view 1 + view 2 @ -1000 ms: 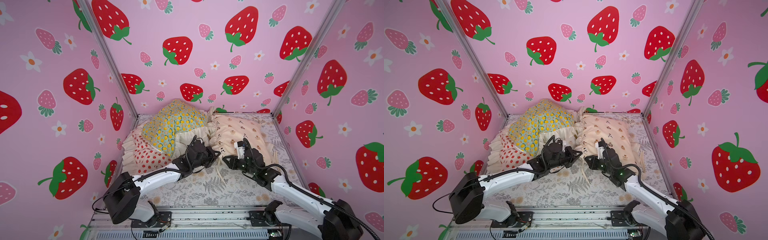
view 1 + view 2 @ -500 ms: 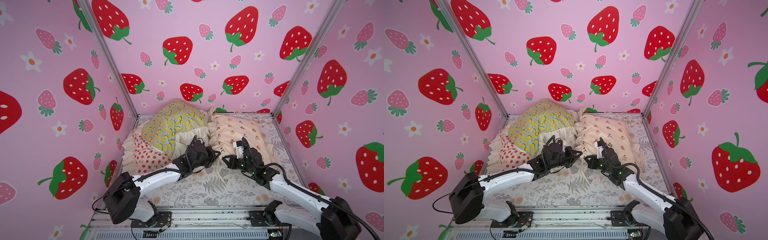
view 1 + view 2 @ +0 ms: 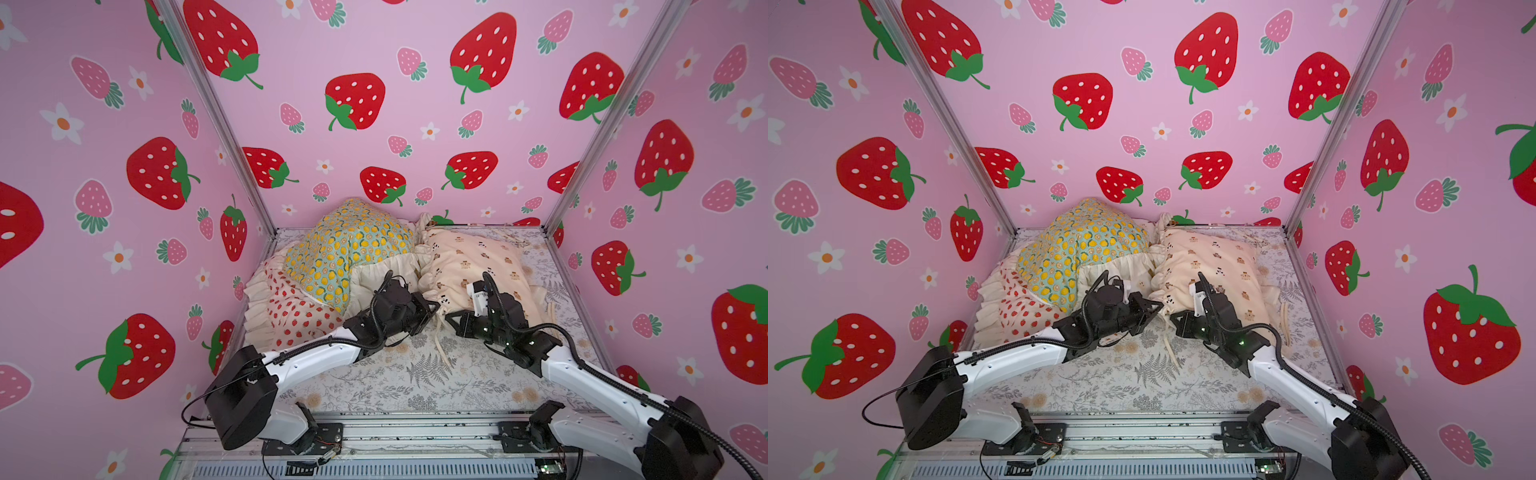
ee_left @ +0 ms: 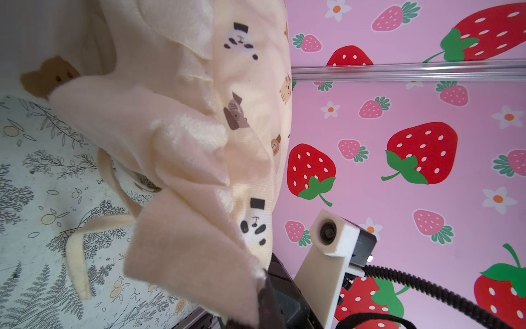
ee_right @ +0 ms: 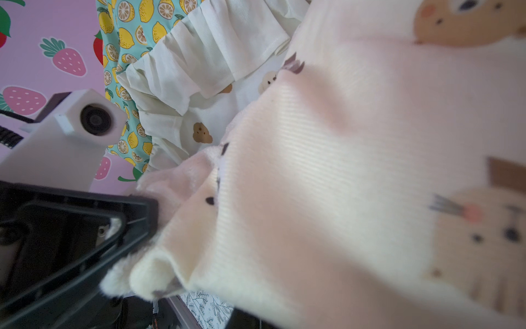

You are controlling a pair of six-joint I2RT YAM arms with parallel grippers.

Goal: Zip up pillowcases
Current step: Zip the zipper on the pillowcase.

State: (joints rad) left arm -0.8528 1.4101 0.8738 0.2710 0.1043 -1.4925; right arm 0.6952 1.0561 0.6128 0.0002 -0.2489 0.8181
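Right gripper now closed, pinching bear pillowcase

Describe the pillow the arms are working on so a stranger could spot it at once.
On the grey fern-print sheet, look toward the back wall, right side. There, beside the lemon-print case, lies the bear-print pillowcase: the only peach-cream one, dotted with small brown bears and pandas.
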